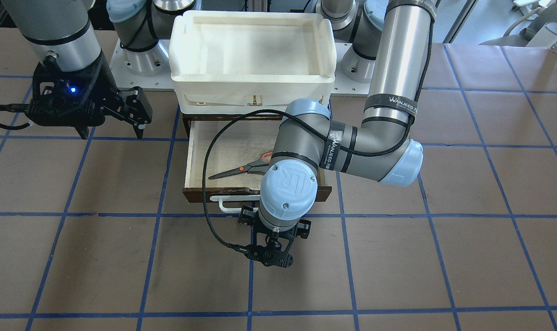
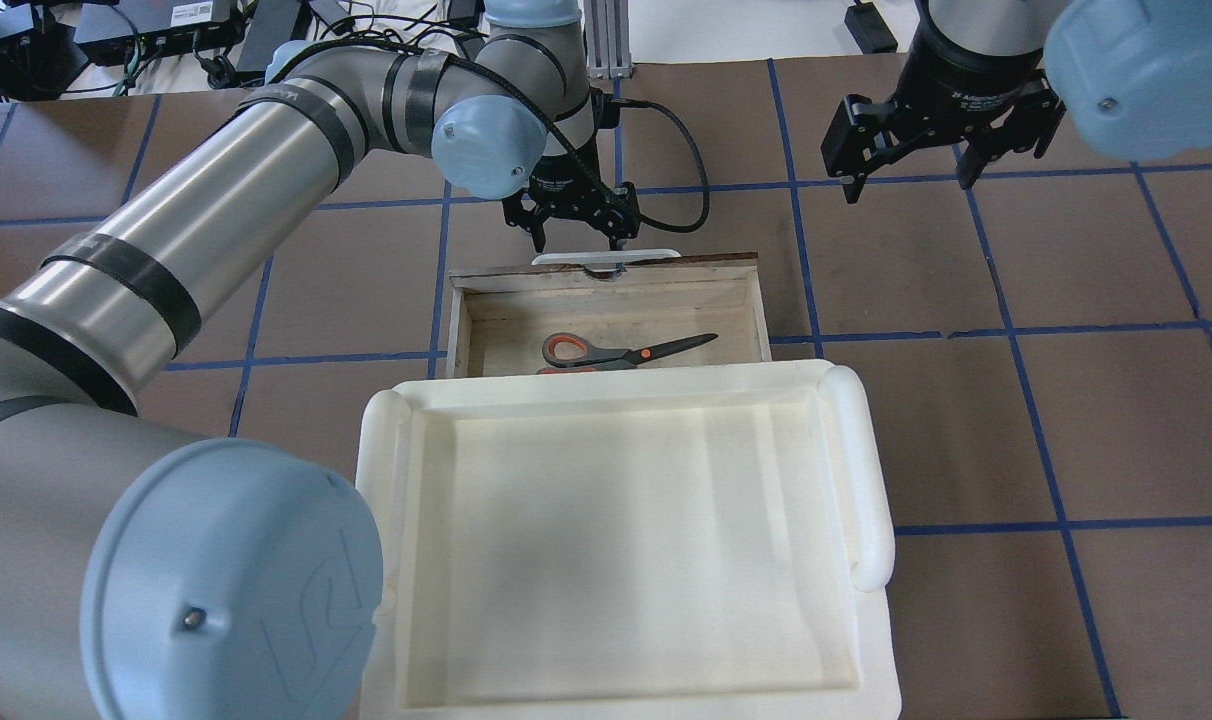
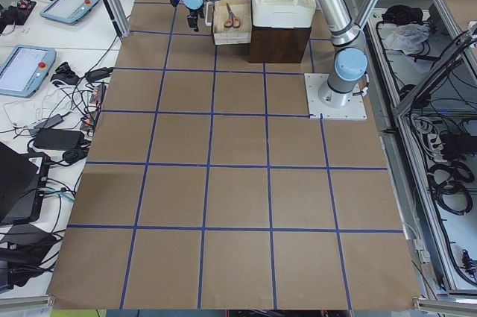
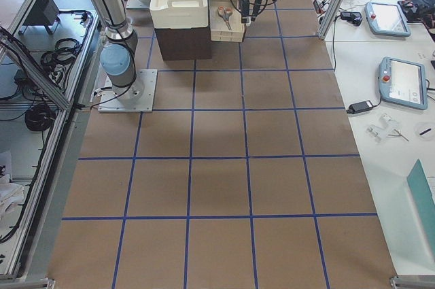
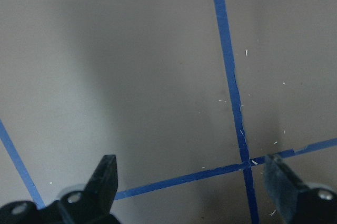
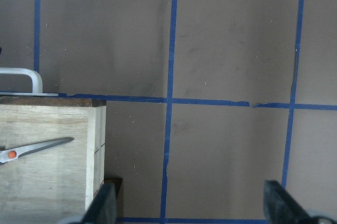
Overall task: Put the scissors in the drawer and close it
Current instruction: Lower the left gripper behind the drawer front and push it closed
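The scissors (image 2: 626, 352) lie flat inside the open drawer (image 2: 506, 325), blades towards my right; they also show in the front view (image 1: 241, 169) and the right wrist view (image 6: 37, 149). The drawer (image 1: 200, 151) sticks out from under the white foam tray, its white bar handle (image 2: 606, 257) at the far end. My left gripper (image 2: 578, 238) is open and empty, just beyond the handle (image 1: 228, 207) over bare table; its wrist view (image 5: 192, 182) shows only table. My right gripper (image 2: 906, 180) is open and empty, off to the drawer's right side (image 1: 138, 124).
A large white foam tray (image 2: 871, 470) sits on top of the dark cabinet over the drawer's rear. My left arm's elbow and wrist (image 1: 333, 147) hang over the drawer's side. The brown table carries blue grid tape (image 2: 796, 220).
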